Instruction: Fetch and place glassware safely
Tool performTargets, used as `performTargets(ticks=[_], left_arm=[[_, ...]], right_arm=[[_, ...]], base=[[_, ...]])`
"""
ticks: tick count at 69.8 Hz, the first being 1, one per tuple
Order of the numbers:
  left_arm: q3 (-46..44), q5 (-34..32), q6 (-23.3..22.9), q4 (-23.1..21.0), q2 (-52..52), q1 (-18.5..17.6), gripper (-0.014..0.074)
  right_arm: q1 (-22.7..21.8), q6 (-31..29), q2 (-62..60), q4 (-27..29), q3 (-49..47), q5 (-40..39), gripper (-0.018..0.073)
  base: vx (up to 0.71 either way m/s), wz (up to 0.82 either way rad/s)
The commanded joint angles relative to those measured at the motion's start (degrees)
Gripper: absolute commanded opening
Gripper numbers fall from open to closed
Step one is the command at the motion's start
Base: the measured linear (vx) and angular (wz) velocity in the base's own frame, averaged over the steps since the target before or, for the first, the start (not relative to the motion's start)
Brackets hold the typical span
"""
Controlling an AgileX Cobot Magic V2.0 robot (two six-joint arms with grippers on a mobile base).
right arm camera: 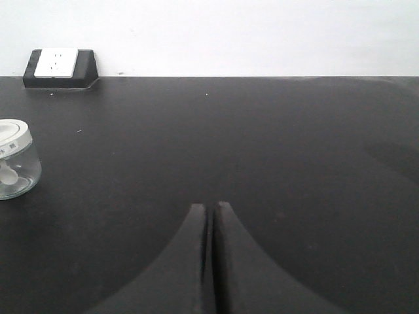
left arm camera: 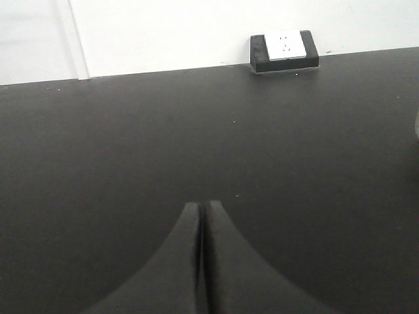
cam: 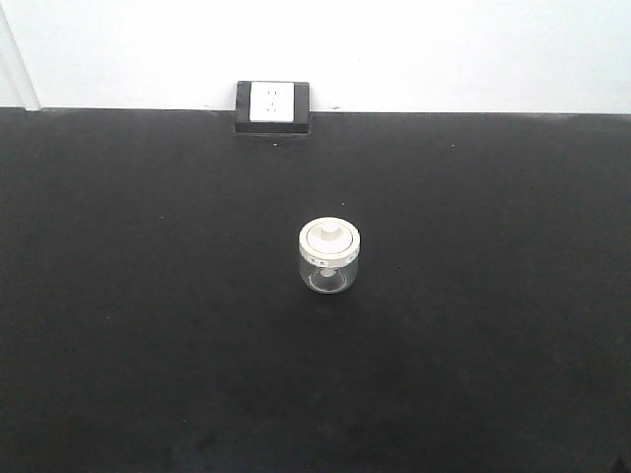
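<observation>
A: The light is even and soft; the white wall (cam: 444, 49) nearly washes out above the matte black bench (cam: 148, 345).

B: The jar (cam: 330, 256) shows small glints and barely any shadow. Wrist views look softer, grainy near the bench's dark areas.

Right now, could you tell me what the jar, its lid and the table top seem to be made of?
Jar: clear glass by the look; you see through its wall. Lid: cream-white, smooth, probably plastic or ceramic; I cannot tell which. Table top: matte black with no glare, perhaps a cloth or mat covering.
</observation>
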Motion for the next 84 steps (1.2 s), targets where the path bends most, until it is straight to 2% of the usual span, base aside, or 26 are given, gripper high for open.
performTargets(ticks=[1,11,84], left_arm=[[1.67,-3.83,-0.26,-0.32,-0.66,0.06,-0.0007],[1.67,-3.83,-0.26,-0.32,-0.66,0.06,-0.0007],[1.67,-3.84,-0.26,0.00,-0.65,0.06,-0.0007]], right_arm=[[-0.37,-0.46,-3.75,0.13,2.10,-7.56,-0.0003],[-0.37,-0.62,-10.51,0.05,3.52,-5.62,-0.0003],[-0.37,-0.52,-10.14,0.01,3.52,-5.62,-0.0003]], base=[[0.00,0.00],[0.00,0.00],[0.00,0.00]])
